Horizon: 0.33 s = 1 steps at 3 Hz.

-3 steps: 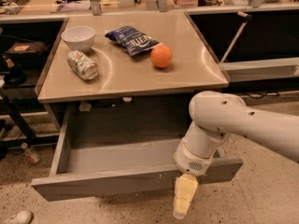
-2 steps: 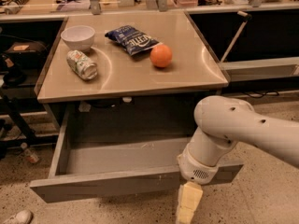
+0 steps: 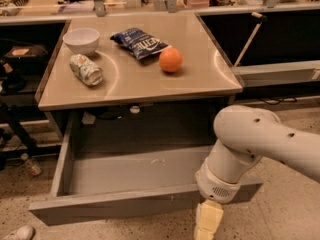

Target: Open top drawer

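Speckled floor (image 3: pixel 287 219) runs along the bottom of the scene, and nearest to the camera the gripper (image 3: pixel 207 225) hangs just above it on the pale wrist of the arm (image 3: pixel 245 139); whether it is spread or pressed together I cannot tell. Compared with a second ago the gripper has drifted a little right and toward the camera, and it still sits below and just in front of the front panel of the top drawer (image 3: pixel 120 206), while the drawer has come out only slightly. I judge from this that the pull is essentially done and the arm is letting go or backing off. The drawer stands pulled well out from under the table top (image 3: pixel 205 81), stretching left of the gripper and beyond it. Its long axis runs left to right across the view, rising slightly to the right, with its front facing the camera and its bare interior open upward. Farther beyond the gripper, up and to its left on the table top, lie a can (image 3: pixel 86 70) on its side, a white bowl (image 3: pixel 81 39), a blue snack bag (image 3: pixel 139 41) and an orange (image 3: pixel 170 60).
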Available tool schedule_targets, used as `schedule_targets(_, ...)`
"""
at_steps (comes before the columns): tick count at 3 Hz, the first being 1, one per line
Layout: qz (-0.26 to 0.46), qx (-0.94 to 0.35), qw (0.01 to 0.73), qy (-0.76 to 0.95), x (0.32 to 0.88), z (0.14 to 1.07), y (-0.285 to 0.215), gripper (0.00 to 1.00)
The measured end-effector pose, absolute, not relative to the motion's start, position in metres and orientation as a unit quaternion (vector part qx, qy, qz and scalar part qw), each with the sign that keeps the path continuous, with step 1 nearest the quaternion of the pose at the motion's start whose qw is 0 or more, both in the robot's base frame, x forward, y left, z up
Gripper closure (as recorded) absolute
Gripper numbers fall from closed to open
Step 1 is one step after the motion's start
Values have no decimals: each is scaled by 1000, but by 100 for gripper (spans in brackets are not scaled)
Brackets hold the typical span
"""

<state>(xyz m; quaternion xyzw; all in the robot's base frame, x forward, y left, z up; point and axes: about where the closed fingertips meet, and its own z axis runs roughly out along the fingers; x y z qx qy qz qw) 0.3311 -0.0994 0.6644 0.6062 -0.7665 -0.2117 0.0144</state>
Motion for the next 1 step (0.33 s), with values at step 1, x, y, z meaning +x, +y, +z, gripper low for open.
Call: schedule_targets(1,-213,588,18,-780,316,670,-108,0)
